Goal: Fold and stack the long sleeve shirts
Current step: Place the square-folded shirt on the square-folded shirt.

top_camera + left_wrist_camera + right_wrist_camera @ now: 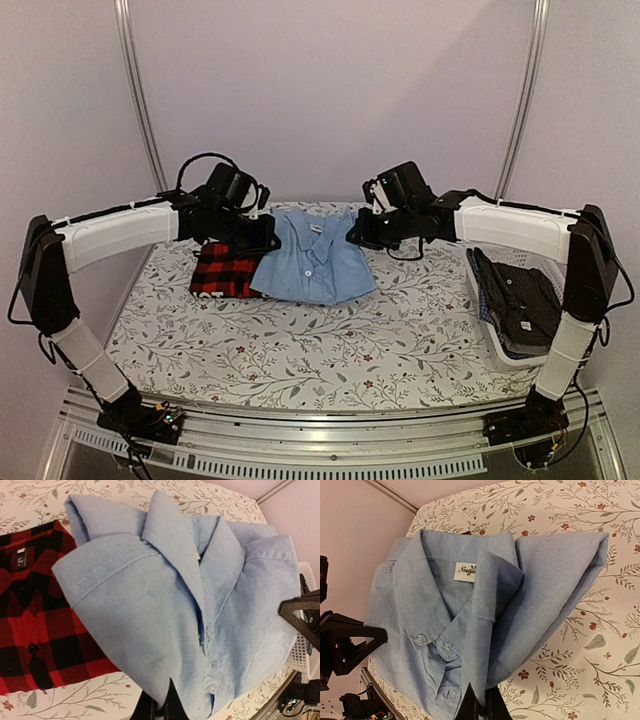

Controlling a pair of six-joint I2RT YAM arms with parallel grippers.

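A folded light blue shirt (pixel 315 260) hangs between both grippers at the back of the table, its lower edge on the cloth. My left gripper (pixel 262 236) is shut on its left side; the left wrist view shows the blue shirt (pixel 165 610) pinched in the gripper (pixel 167 707). My right gripper (pixel 357 233) is shut on its right side; the right wrist view shows the blue shirt (pixel 465 630) pinched in the gripper (pixel 481 707). A folded red-and-black plaid shirt (pixel 225 272) lies flat just left of the blue one, partly under it, and shows in the left wrist view (pixel 35 630).
A white plastic basket (pixel 525 350) at the right edge holds dark checked shirts (pixel 518 300). The table has a floral cloth (pixel 330 340). A metal rail (pixel 330 440) runs along the near edge. Two wall poles stand behind.
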